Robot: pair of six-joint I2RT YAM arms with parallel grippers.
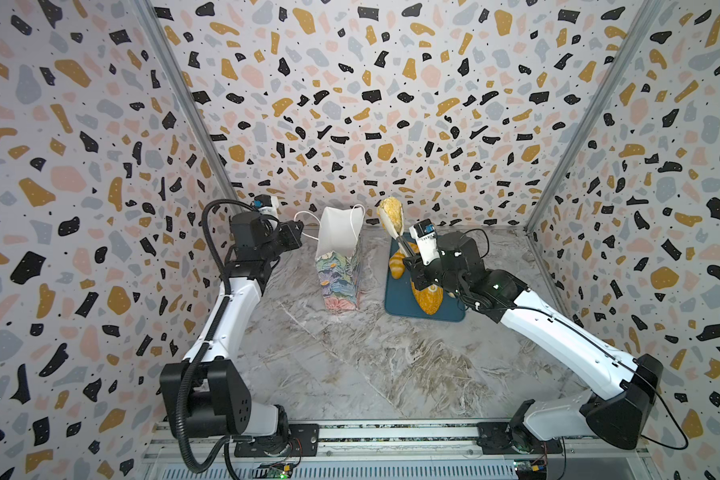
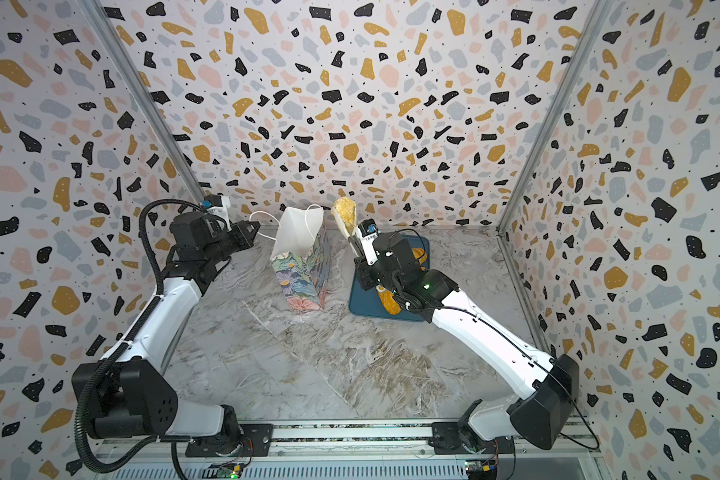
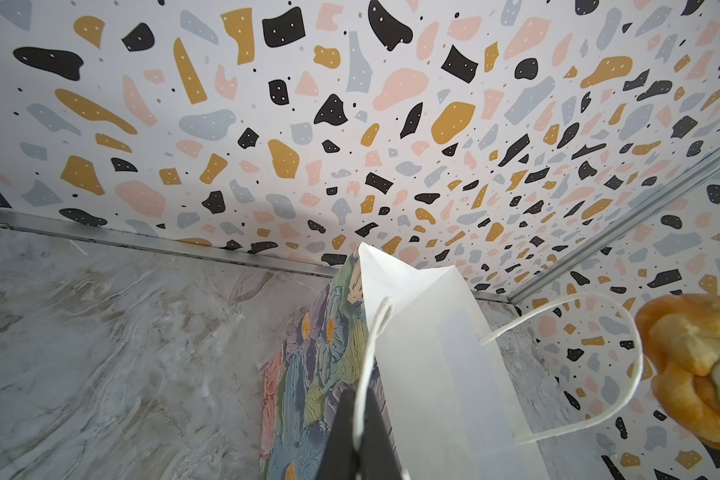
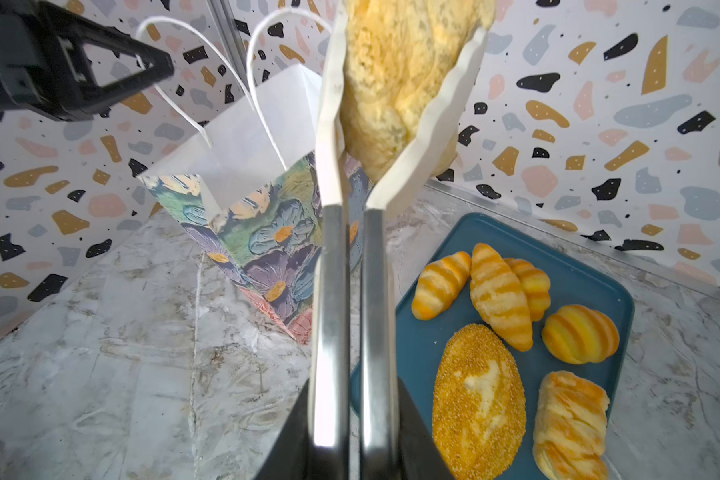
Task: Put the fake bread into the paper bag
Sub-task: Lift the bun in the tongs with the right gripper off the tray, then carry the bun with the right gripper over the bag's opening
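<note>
The paper bag [image 1: 341, 257] [image 2: 300, 257] stands upright in both top views, white inside, floral outside. My left gripper [image 1: 298, 230] [image 3: 360, 399] is shut on one white cord handle [image 3: 371, 345] and holds it out to the left. My right gripper [image 1: 414, 268] [image 4: 352, 386] is shut on metal tongs [image 4: 329, 291] with white tips. The tongs clamp a pale lumpy bun [image 1: 391, 214] [image 4: 395, 75], raised just right of the bag's open top. More fake bread lies on the tray: a speckled loaf [image 4: 479, 399], striped croissants [image 4: 499, 295], a ridged roll [image 4: 578, 334].
A dark-blue tray [image 1: 395, 299] [image 4: 591, 282] lies on the marble table right of the bag, partly under my right arm. The bag's other handle [image 3: 599, 374] hangs loose toward the bun. Patterned walls enclose the back and both sides.
</note>
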